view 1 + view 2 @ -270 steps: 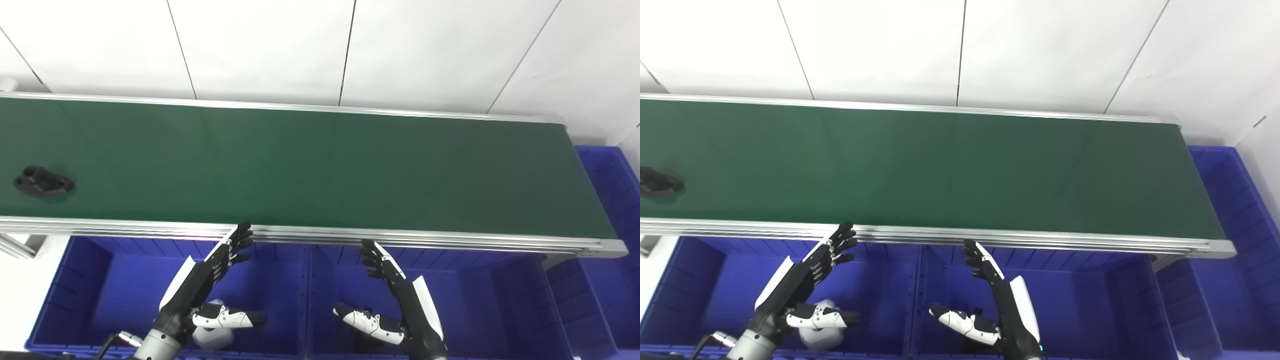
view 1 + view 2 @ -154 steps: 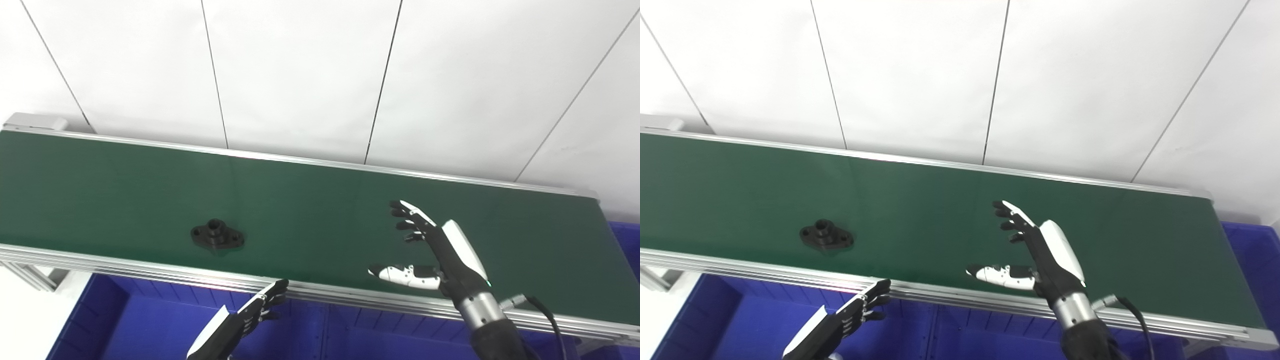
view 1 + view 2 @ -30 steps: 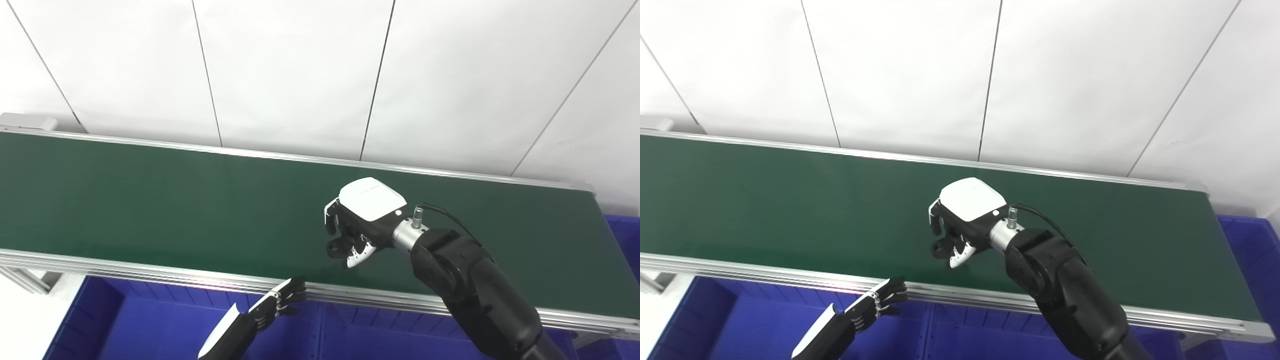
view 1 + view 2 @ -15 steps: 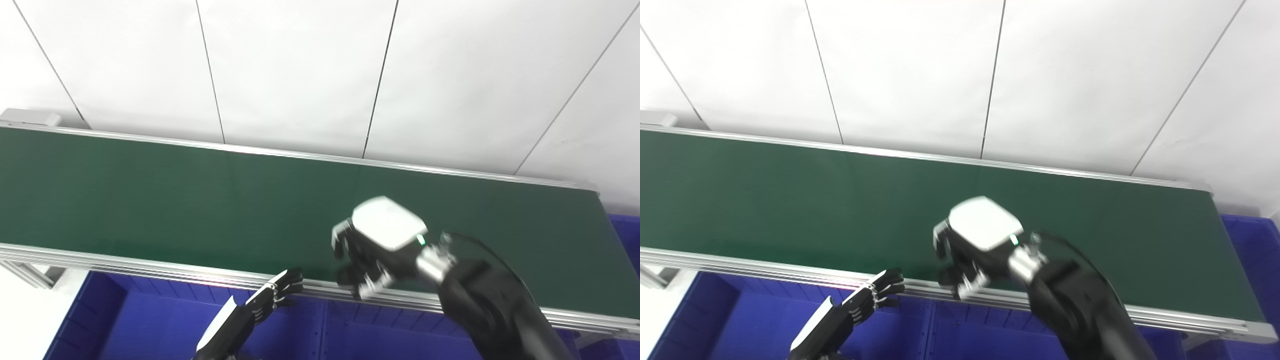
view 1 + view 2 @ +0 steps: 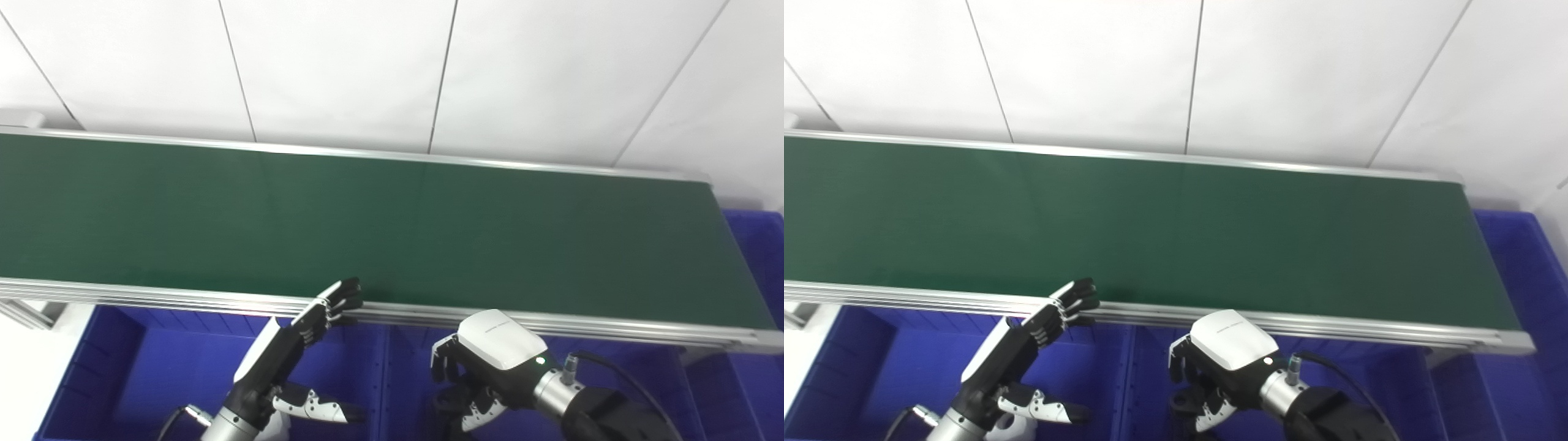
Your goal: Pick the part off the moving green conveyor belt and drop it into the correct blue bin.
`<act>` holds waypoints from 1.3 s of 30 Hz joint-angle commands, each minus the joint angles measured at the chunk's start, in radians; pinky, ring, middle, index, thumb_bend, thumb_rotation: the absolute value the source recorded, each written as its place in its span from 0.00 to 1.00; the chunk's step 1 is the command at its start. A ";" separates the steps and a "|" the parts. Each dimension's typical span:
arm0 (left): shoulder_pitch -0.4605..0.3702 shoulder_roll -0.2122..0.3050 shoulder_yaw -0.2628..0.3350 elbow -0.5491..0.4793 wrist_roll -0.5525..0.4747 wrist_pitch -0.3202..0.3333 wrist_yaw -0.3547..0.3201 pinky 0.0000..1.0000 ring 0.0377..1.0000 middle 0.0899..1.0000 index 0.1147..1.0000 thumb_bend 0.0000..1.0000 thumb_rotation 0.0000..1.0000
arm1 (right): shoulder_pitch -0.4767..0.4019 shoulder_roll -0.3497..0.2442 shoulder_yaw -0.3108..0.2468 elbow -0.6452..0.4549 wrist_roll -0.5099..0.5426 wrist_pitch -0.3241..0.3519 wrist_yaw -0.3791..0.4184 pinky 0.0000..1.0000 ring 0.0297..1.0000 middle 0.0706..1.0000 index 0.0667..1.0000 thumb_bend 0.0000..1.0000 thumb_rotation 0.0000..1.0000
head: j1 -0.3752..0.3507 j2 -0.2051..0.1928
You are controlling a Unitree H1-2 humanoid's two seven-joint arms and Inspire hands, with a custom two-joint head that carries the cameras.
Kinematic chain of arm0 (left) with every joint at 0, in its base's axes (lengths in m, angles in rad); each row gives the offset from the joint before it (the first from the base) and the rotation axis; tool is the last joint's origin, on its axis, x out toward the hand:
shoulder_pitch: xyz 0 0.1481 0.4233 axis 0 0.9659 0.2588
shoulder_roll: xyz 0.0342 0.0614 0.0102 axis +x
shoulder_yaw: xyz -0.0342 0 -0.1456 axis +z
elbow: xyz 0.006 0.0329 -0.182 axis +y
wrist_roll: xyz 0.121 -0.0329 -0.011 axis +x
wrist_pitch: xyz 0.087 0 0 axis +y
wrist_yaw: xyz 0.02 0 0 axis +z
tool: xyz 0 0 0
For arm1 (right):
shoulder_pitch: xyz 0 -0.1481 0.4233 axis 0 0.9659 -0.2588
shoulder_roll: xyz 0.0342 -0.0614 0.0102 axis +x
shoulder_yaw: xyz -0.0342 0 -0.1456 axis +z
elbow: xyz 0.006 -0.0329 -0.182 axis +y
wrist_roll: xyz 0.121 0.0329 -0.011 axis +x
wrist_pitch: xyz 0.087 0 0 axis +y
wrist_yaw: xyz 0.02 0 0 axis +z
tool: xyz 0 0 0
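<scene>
Right hand point(image 5: 1216, 380) curled around black part point(image 5: 1182, 401) over middle blue bin point(image 5: 1151, 367); left hand point(image 5: 1029, 349) spread, holding nothing; loose hold risks part snagging on fingers at release.

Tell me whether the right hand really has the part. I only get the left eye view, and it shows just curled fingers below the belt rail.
Observer: It looks so. In the right eye view a ring-shaped lug of the black part pokes out under the right hand.
Operator: What lies past the belt's right end?
Observer: The right eye view shows more of the far-right blue bin. Its ribbed wall runs down beside the end of the green conveyor belt. I cannot see what is inside.
</scene>
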 commanded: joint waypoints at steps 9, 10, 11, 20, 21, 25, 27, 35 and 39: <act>-0.006 0.008 0.014 -0.064 -0.007 0.025 0.002 0.80 0.87 0.92 0.91 0.71 0.27 | 0.027 0.018 0.021 0.175 -0.077 -0.033 -0.124 0.61 0.68 0.70 0.65 0.57 0.04 | -0.007 0.026; -0.006 0.009 0.014 -0.066 -0.005 0.026 0.002 0.80 0.87 0.91 0.91 0.70 0.27 | 0.027 0.017 0.022 0.187 -0.078 -0.038 -0.137 0.67 0.76 0.77 0.75 0.59 0.06 | -0.007 0.026; -0.006 0.009 0.015 -0.068 -0.006 0.028 0.001 0.80 0.87 0.91 0.91 0.70 0.27 | 0.029 0.019 0.020 0.198 -0.075 -0.042 -0.155 0.68 0.77 0.78 0.76 0.59 0.06 | -0.007 0.027; -0.007 0.011 0.014 -0.071 -0.008 0.038 -0.004 0.80 0.88 0.91 0.91 0.70 0.26 | 0.073 0.040 -0.039 0.103 -0.008 0.004 -0.174 0.90 0.96 0.94 0.90 0.62 0.36 | -0.005 0.028; -0.007 0.011 0.014 -0.071 -0.008 0.040 -0.004 0.80 0.87 0.91 0.91 0.70 0.26 | 0.080 0.043 -0.047 0.090 -0.002 0.006 -0.176 0.92 0.97 0.94 0.91 0.62 0.37 | -0.005 0.028; -0.009 0.013 0.013 -0.070 -0.015 0.042 -0.007 0.80 0.87 0.92 0.91 0.70 0.25 | 0.122 0.065 -0.094 0.005 0.033 0.031 -0.167 0.92 0.97 0.94 0.91 0.63 0.36 | -0.003 0.027; -0.010 0.015 0.012 -0.071 -0.019 0.042 -0.009 0.80 0.88 0.92 0.91 0.70 0.24 | 0.145 0.080 -0.115 -0.037 0.043 0.040 -0.166 0.91 0.95 0.93 0.90 0.63 0.34 | 0.000 0.027; -0.002 0.023 0.017 -0.074 -0.012 0.049 -0.008 0.79 0.87 0.92 0.91 0.71 0.27 | 0.255 0.173 -0.189 -0.147 0.128 0.051 -0.209 0.83 0.87 0.87 0.87 0.63 0.33 | 0.013 0.021; 0.004 0.031 0.019 -0.074 -0.018 0.056 -0.011 0.80 0.87 0.92 0.92 0.71 0.27 | 0.315 0.222 -0.204 -0.169 0.188 0.067 -0.218 0.79 0.85 0.86 0.87 0.61 0.32 | 0.018 0.017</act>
